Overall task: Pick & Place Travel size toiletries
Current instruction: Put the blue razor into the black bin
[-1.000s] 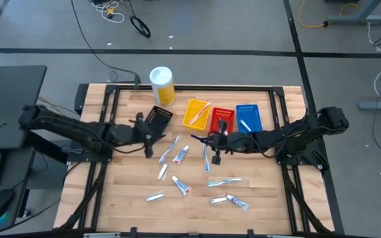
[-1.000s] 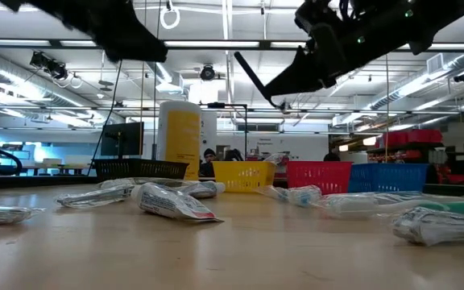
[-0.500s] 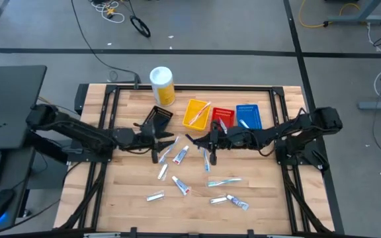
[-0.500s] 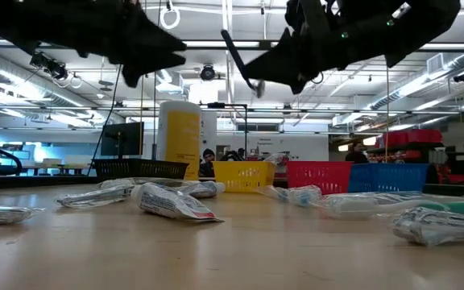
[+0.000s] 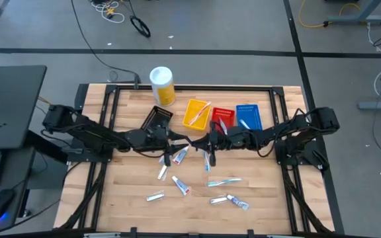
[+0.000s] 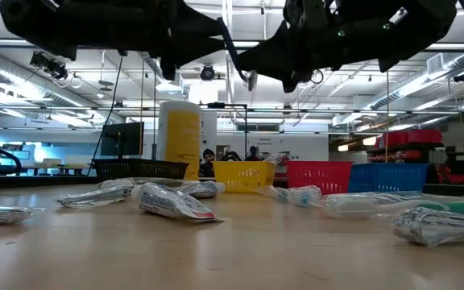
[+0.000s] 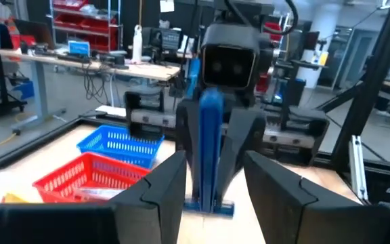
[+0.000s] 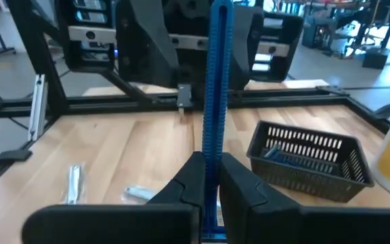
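Toiletries (image 5: 177, 183) are mostly lying loose on the table (image 5: 263, 192) from above; few are resting in the trays (image 5: 221, 117). Right wrist: the right gripper (image 8: 206, 177) is pinching a blue razor (image 8: 219, 81). Left wrist: the left gripper (image 7: 212, 177), fingers spread, is closing around it.

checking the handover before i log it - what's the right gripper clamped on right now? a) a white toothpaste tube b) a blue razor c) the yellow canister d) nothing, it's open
b - in the right wrist view the right gripper has its fingers shut on the blue razor, held upright facing the left gripper, whose fingers stand open on either side of it.
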Controlling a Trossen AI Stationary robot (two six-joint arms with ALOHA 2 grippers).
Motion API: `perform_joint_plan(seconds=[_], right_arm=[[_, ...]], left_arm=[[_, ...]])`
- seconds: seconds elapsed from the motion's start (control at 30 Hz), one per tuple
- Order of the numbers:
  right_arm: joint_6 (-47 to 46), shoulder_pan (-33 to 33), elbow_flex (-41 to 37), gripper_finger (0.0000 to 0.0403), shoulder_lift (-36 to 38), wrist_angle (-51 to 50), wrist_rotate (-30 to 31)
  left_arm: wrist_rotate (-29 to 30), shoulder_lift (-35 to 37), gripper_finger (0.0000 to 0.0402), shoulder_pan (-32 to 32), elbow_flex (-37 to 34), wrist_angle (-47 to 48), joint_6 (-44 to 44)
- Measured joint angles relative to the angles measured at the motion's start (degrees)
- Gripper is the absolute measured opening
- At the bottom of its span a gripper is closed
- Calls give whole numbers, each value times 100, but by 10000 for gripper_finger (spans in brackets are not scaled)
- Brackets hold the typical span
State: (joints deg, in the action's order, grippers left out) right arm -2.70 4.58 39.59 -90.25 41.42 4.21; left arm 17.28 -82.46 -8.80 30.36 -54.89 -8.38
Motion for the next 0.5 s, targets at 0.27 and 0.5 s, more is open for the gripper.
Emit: perform_joint_plan(seconds=[0.27, 0.5], right_arm=[[9, 0, 0, 26, 2, 119, 4], [46, 0, 37, 26, 2, 176, -27]], left_arm=[[-94, -21, 160, 13, 165, 59, 125], [-115, -21, 156, 115, 181, -5, 72]])
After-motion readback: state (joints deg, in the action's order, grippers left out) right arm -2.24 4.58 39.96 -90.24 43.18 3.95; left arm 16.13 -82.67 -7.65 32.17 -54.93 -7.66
